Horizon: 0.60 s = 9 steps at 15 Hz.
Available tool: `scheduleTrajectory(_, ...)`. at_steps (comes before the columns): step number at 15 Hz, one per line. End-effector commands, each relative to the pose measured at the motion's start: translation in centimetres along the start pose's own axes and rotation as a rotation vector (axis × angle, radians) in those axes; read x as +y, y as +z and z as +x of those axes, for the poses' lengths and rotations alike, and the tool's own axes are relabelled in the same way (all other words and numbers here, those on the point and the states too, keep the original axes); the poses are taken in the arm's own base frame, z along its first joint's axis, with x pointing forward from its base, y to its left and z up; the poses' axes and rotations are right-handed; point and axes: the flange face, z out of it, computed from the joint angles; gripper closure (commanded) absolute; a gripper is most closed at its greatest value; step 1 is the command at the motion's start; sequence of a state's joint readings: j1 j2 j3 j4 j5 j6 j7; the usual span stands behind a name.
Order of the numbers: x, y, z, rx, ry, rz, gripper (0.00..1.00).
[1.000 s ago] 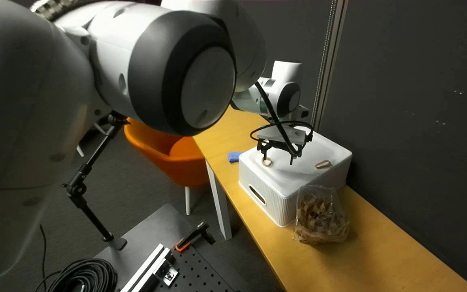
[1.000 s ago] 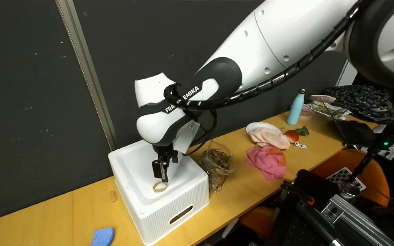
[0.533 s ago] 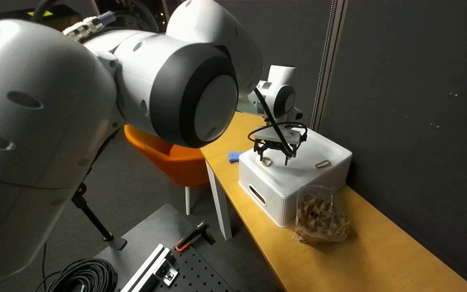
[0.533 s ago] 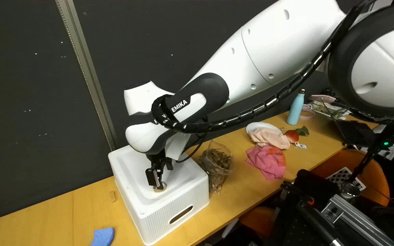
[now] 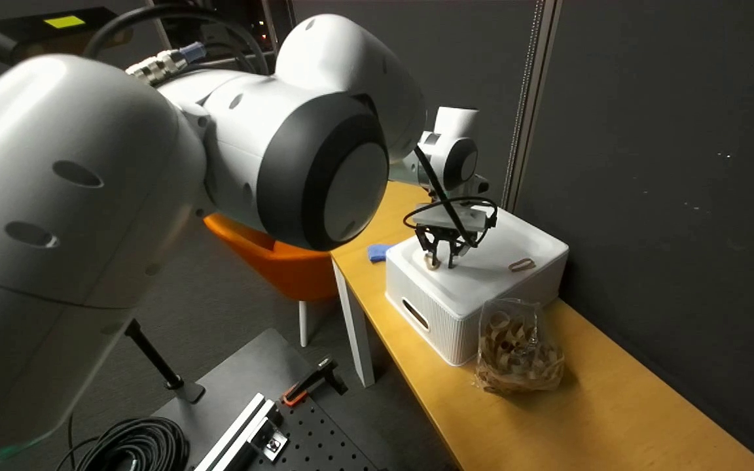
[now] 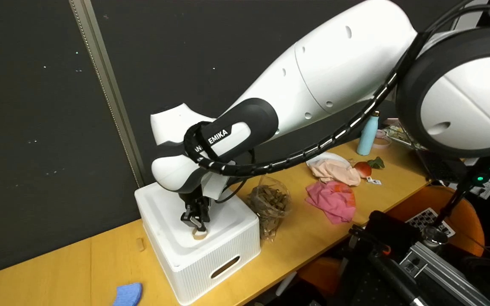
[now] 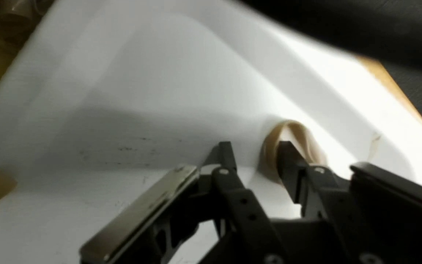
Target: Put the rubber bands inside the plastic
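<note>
Two fingers [image 7: 227, 156] of the hand [image 7: 256, 148] stand apart, clamping nothing. One strand of the nearer rubber band [image 7: 270, 150] lies in that gap, just beside the finger closer to the edge above the handle slot [image 6: 225, 267] of the white box [image 6: 198, 276]; this finger seems to dip inside the loop. So the band sits off-centre from the hand, toward that edge. It looks round, giving no long axis to follow; the coming move, I judge, turns on the opposite finger crossing over to pinch that single strand. Farther along the box top, toward the corner nearest both dark wall [image 5: 665, 196] and plastic bag [image 5: 524, 313], lies a second rubber band [image 5: 521, 265], elongated. The bag stands on the table [image 5: 612, 405], just beside the box's end, full of loose rubber bands [image 5: 522, 358].
</note>
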State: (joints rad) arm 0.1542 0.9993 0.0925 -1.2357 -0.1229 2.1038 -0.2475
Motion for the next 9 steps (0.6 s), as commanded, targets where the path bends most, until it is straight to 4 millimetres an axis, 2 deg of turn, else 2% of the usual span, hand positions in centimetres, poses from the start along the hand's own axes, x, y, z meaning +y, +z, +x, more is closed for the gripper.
scheduleTrajectory(1,-0.3,-0.4,0.8,-0.008,-0.022,0.002,0.95)
scheduleTrajectory(3,-0.5,-0.5,0.9,-0.005,-0.026,0.002,1.00)
scheduleTrajectory(7,-0.6,-1.1,0.8,0.000,-0.024,-0.003,1.00)
scheduleTrajectory(9,0.0,-1.6,0.7,0.007,-0.014,-0.014,1.00)
